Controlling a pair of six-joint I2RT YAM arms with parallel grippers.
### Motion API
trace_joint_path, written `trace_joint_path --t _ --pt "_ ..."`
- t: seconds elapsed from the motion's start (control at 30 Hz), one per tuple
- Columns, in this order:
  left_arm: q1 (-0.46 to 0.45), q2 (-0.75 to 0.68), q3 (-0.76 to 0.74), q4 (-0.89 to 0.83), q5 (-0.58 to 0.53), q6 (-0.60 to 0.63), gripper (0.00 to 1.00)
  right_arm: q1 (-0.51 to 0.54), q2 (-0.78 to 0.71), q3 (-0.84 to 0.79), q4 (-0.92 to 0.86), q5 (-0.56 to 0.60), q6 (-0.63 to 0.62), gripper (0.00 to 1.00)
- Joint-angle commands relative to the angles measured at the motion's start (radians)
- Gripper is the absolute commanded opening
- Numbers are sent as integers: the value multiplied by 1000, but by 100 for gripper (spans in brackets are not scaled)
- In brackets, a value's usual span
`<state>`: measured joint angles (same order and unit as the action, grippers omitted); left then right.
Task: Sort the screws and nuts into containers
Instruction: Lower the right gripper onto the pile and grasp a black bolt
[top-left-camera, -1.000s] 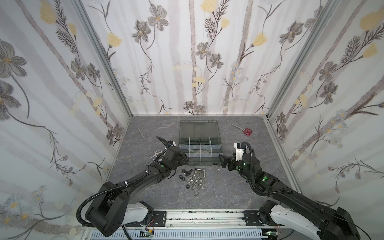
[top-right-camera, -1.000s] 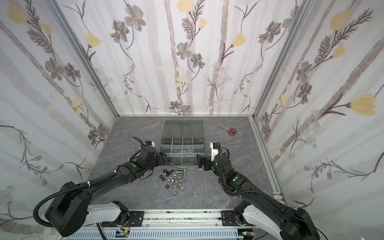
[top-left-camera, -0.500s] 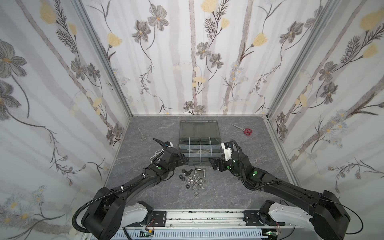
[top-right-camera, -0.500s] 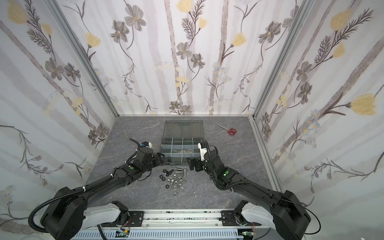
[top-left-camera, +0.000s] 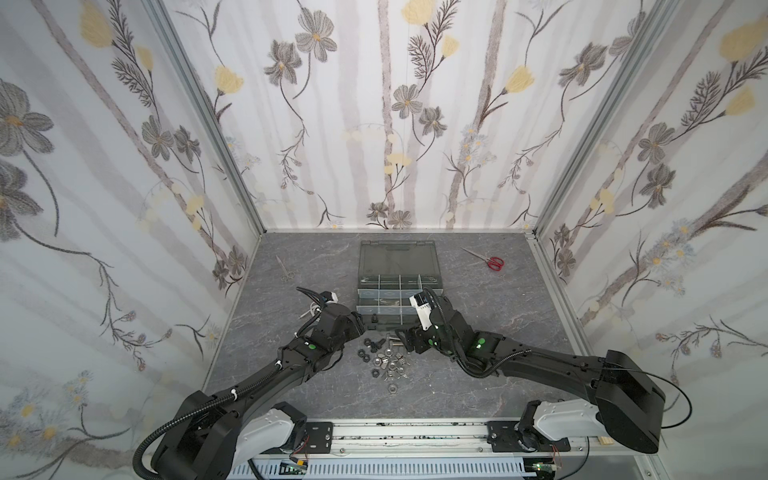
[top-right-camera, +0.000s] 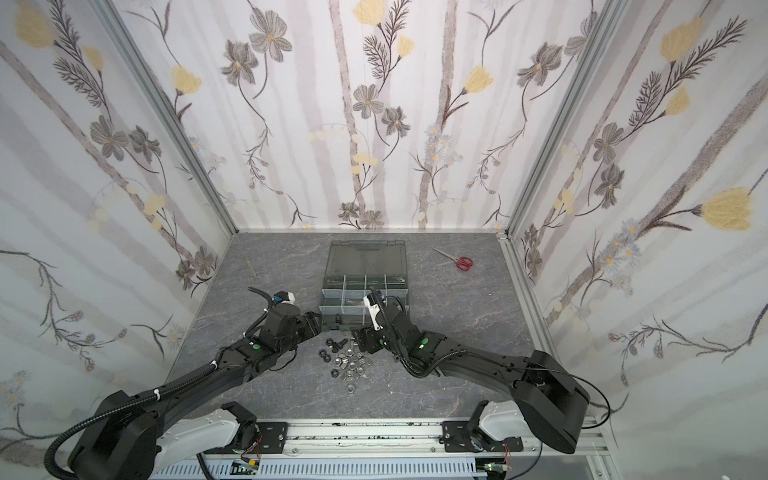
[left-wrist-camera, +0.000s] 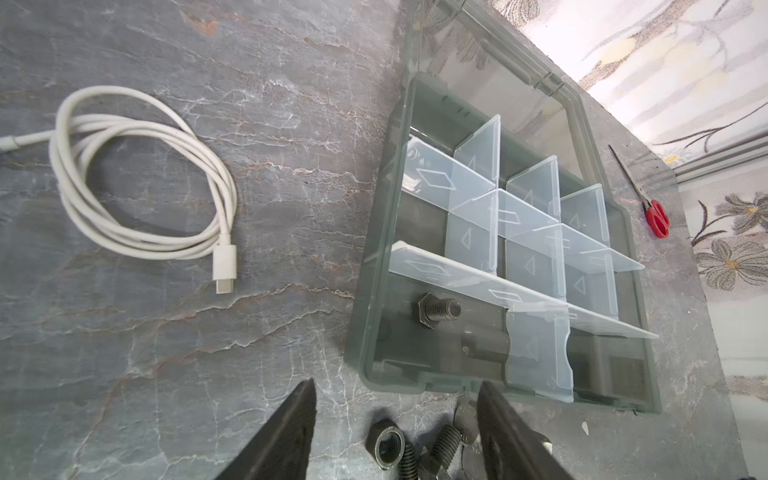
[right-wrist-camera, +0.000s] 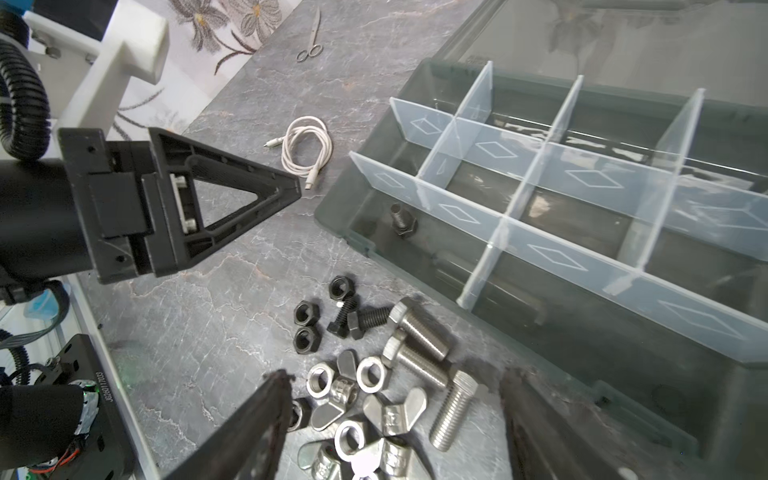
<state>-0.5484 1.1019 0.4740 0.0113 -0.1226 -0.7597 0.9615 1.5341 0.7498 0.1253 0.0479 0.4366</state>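
While left tool (left-wrist-camera: 395, 384) and right tool (right-wrist-camera: 394, 374) gape empty, grey marbled tabletop (top-left-camera: 498, 299) — floral walls (top-left-camera: 374, 124) all round

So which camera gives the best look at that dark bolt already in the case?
The left wrist view: the dark bolt sits close and sharp in a corner compartment of the case. The right wrist view shows it smaller. In both top views it is too small to make out.

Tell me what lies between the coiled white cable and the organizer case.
Nothing: the grey table between the white cable and the organizer case is bare, as the left wrist view shows; the right wrist view agrees.
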Motion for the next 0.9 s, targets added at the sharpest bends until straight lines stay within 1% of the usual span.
trace_joint_path --t 0.0,0.07,0.27,0.5,0.87 --pt "4 -19 -19 10 -24 -31 65 18 54 65 -5 -44 -14 72" --pt "5 -33 -34 10 -29 -46 65 28 118 104 -21 -65 -29 70" --pt "10 -82 -69 10 -41 -66 65 55 215 192 -78 -61 -65 67" --pt "15 -132 -113 10 -48 -89 65 69 290 251 -120 -49 -78 66" --pt "21 -140 -125 10 -28 -100 65 82 370 305 -151 -46 -91 65"
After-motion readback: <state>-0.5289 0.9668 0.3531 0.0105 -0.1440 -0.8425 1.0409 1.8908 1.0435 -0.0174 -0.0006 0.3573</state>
